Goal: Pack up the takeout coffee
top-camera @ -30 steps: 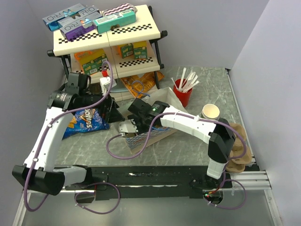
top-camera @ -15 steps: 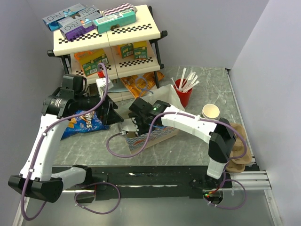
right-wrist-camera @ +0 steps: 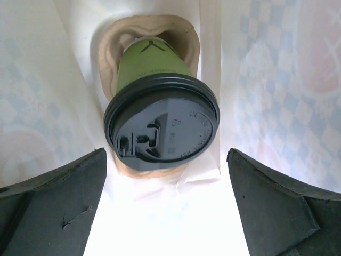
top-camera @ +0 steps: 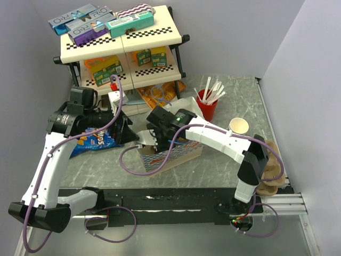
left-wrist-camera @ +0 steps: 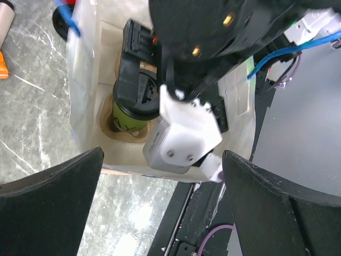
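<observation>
The takeout coffee (right-wrist-camera: 154, 66) is a green paper cup with a black lid (right-wrist-camera: 162, 128). It stands in a brown pulp carrier (right-wrist-camera: 109, 48) at the bottom of a white paper bag (top-camera: 173, 156). My right gripper (right-wrist-camera: 168, 213) is open just above the lid, reaching down into the bag (right-wrist-camera: 266, 80), and touches nothing. In the left wrist view the cup (left-wrist-camera: 128, 114) shows under the right wrist (left-wrist-camera: 184, 138). My left gripper (left-wrist-camera: 162, 213) is open and empty at the bag's left side; in the top view it (top-camera: 125, 130) sits beside the bag's opening.
A lidless white cup (top-camera: 238, 126) stands at the right, near a red cup of white sticks (top-camera: 206, 104). A two-tier snack rack (top-camera: 122, 45) fills the back left. A blue chip bag (top-camera: 93, 138) lies under the left arm. Stacked pulp carriers (top-camera: 272, 168) sit at the right edge.
The bag still stands open. My right gripper has risen slightly over it. My left wrist has barely moved.
</observation>
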